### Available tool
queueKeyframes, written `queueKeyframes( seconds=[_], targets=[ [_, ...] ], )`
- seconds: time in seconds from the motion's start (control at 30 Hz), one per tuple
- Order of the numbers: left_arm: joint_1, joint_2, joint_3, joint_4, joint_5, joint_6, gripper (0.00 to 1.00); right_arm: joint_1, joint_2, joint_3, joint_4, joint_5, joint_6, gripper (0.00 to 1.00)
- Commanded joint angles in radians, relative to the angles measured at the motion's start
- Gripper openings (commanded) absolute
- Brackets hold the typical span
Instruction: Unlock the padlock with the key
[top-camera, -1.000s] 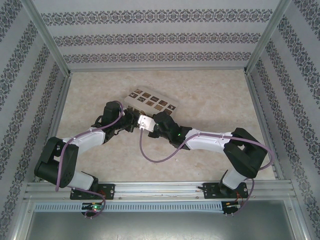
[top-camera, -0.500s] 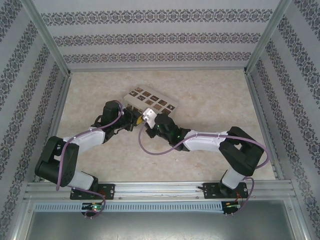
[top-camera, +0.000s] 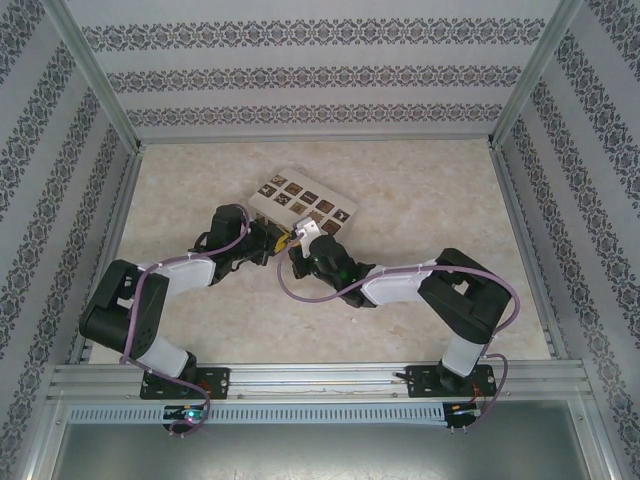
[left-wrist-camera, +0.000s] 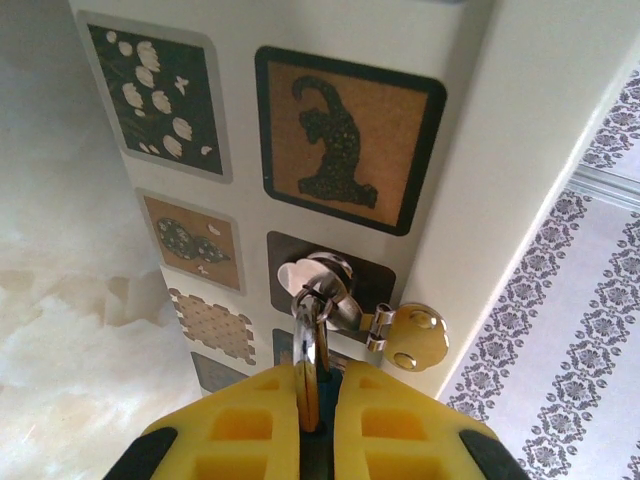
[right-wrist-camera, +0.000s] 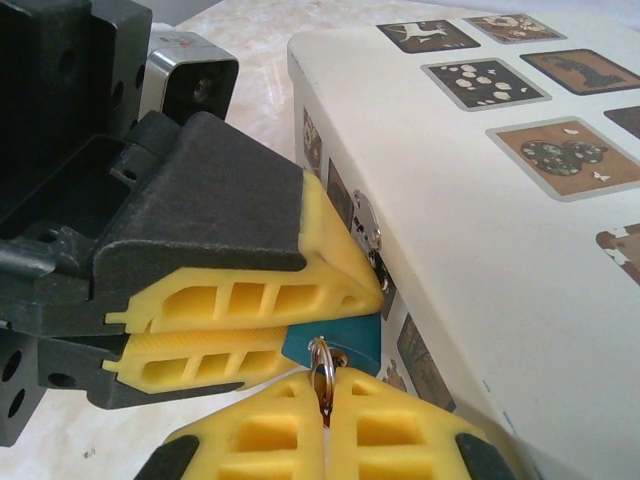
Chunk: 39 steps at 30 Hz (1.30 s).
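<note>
The left end effector (left-wrist-camera: 312, 395) is clamped shut on the blue padlock (right-wrist-camera: 345, 345) at the white box's (right-wrist-camera: 480, 230) side latch. The right end effector (right-wrist-camera: 325, 425) pinches the key (right-wrist-camera: 322, 398) just beneath the padlock's body.

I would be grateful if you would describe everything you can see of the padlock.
The padlock is tiny, with a teal-blue body, of which one corner shows, clamped between the left gripper's yellow fingers beside the white box's side wall. A silver loop, apparently its shackle, runs from those fingers to the box's metal hasp. The right gripper holds the key up against the body. Whether it is locked is unclear.
</note>
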Motion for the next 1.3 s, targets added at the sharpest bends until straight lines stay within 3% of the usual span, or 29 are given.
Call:
queueKeyframes(
  seconds=[0.0, 0.33, 0.8, 1.03, 1.27],
  targets=[
    [-0.034, 0.014, -0.011, 0.088, 0.118, 0.011, 0.00, -0.009, 0.032, -0.009, 0.098, 0.083, 0.065, 0.00],
    [-0.038, 0.050, 0.015, 0.039, 0.116, 0.075, 0.17, -0.003, 0.070, -0.057, 0.163, 0.120, 0.092, 0.00],
    [-0.019, -0.062, -0.044, -0.096, 0.012, 0.180, 0.37, 0.008, 0.041, -0.113, 0.159, 0.132, 0.155, 0.00],
    [-0.002, -0.214, -0.010, -0.300, -0.091, 0.344, 0.41, 0.005, -0.030, -0.189, 0.162, 0.153, 0.245, 0.00],
    [0.000, -0.361, 0.119, -0.597, -0.252, 0.603, 0.44, -0.022, -0.100, -0.298, 0.227, 0.103, 0.399, 0.00]
  ],
)
